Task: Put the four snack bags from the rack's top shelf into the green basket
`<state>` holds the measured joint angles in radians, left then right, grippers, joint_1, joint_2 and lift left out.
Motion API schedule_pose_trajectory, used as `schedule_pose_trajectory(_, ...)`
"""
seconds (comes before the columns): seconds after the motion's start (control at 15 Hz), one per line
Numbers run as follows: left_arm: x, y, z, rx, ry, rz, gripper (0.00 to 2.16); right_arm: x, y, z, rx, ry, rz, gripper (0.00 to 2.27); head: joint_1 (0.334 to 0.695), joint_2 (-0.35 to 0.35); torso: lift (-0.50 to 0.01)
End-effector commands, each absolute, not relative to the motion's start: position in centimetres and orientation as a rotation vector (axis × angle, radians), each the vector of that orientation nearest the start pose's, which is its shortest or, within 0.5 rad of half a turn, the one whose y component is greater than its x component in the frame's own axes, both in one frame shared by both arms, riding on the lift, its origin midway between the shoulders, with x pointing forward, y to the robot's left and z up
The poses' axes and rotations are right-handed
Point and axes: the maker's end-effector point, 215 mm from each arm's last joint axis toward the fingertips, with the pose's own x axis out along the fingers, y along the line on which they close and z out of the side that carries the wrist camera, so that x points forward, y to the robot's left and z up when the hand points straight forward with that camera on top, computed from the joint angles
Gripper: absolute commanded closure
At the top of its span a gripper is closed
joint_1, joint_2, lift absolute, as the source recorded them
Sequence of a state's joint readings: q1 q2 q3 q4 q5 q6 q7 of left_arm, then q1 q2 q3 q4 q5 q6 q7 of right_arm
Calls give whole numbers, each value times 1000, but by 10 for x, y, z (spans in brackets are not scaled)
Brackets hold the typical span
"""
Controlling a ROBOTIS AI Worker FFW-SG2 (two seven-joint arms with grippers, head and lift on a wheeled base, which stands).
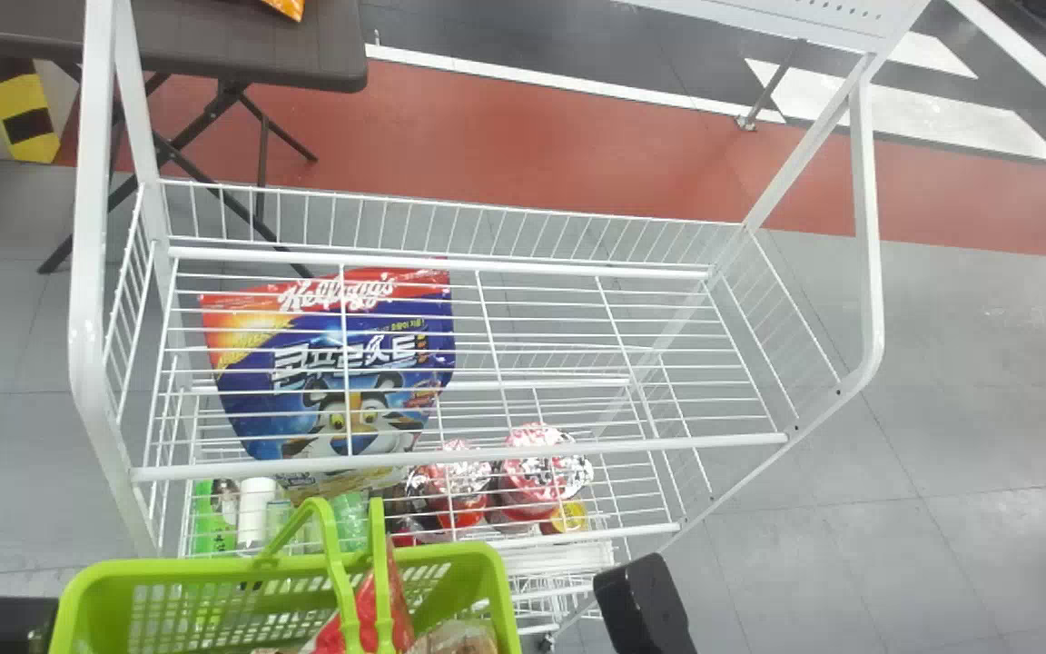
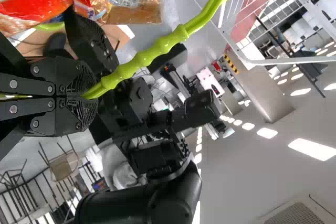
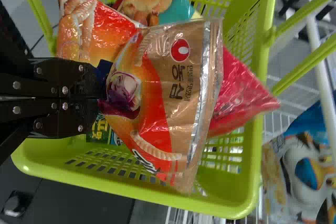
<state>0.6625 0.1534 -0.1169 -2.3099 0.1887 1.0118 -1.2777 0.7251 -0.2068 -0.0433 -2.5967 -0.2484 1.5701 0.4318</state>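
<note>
The right end effector (image 3: 100,99) is pinching one end of the brown-and-orange snack bag (image 3: 163,98), its fingers closed together; the bag is extending straight beyond them, above other bags in the green basket (image 3: 268,19), its silver seal running crosswise. The left end effector (image 2: 86,98) is clamping the basket handle (image 2: 157,48). The fingers are hiding the pinched end; clearance beneath is staying unclear.
</note>
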Motion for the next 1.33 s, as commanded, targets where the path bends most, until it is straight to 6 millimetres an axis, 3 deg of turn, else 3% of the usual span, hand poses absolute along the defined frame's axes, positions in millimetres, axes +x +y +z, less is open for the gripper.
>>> schedule_pose_trajectory(0.0,143,-11,-377,-657,819,-1419,1760,153,-153,-478,205,1277,528,211,695,-350,0)
schedule_pose_trajectory(0.07,143,-11,-377,-657,819,-1419,1760,154,-154,-475,204,1271,524,-2,695,-350,0)
schedule_pose_trajectory(0.4,141,-11,-378,-658,825,-1413,1760,163,-164,-451,152,1206,488,36,695,-350,0)
schedule_pose_trajectory(0.6,141,-10,-379,-660,824,-1412,1760,149,-178,-465,120,1239,433,33,695,-350,0)
schedule_pose_trajectory(0.73,141,-10,-378,-659,821,-1414,1760,213,-170,-445,107,996,443,26,695,-350,0)
schedule_pose_trajectory(0.8,141,-10,-379,-658,821,-1412,1760,248,-168,-424,96,849,436,22,695,-350,0)
schedule_pose_trajectory(0.93,140,-11,-379,-660,818,-1416,1760,296,-164,-381,92,610,416,26,695,-350,0)
schedule_pose_trajectory(1.07,139,-11,-379,-662,815,-1416,1760,324,-162,-344,85,433,392,26,695,-350,0)
schedule_pose_trajectory(1.27,139,-11,-380,-662,811,-1416,1760,350,-176,-309,60,253,277,22,695,-350,0)
